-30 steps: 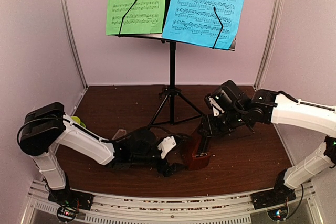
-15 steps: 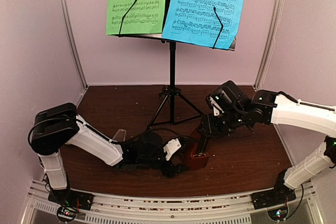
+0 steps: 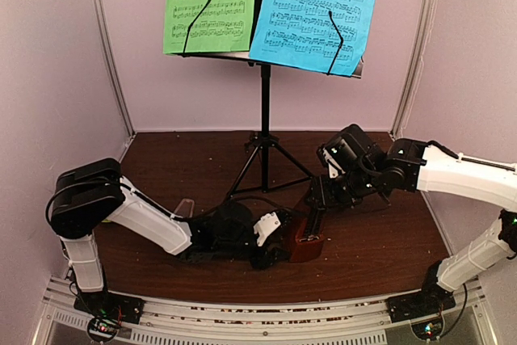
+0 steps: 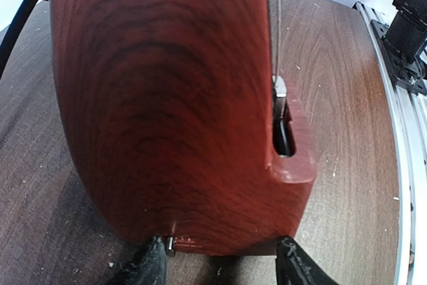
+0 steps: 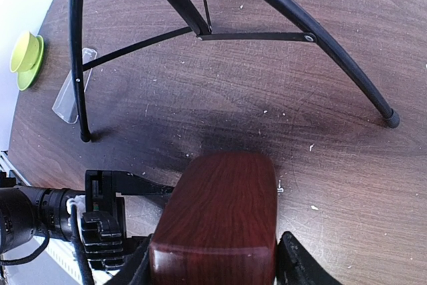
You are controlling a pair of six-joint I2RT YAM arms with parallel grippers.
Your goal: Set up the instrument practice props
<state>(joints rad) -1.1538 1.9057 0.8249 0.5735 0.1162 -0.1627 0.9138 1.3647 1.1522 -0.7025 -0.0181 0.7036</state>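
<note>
Metronome point(image 3: 304, 236): dark red-brown pyramid on the tabletop point(image 3: 388, 240), centre, on the near side of the tripod music stand point(image 3: 264, 111), cover off. Right tool point(image 5: 213, 258) is clamped across its narrow top, probably to steady it. Left tool point(image 4: 223, 255) straddles the base; whether its fingers press, cannot tell. Clear cover point(image 5: 70, 91) lies to the left, well apart. Green sheet point(image 3: 208, 6) and blue sheet point(image 3: 315, 10) sit on the stand.

Stretched low with the left arm point(image 3: 145, 220), straddling the metronome point(image 4: 167, 98) base with the left pincer point(image 4: 220, 268), can't tell if squeezing. Reaching in with the right arm point(image 3: 460, 171), clamping its top with the right pincer point(image 5: 213, 265).
</note>
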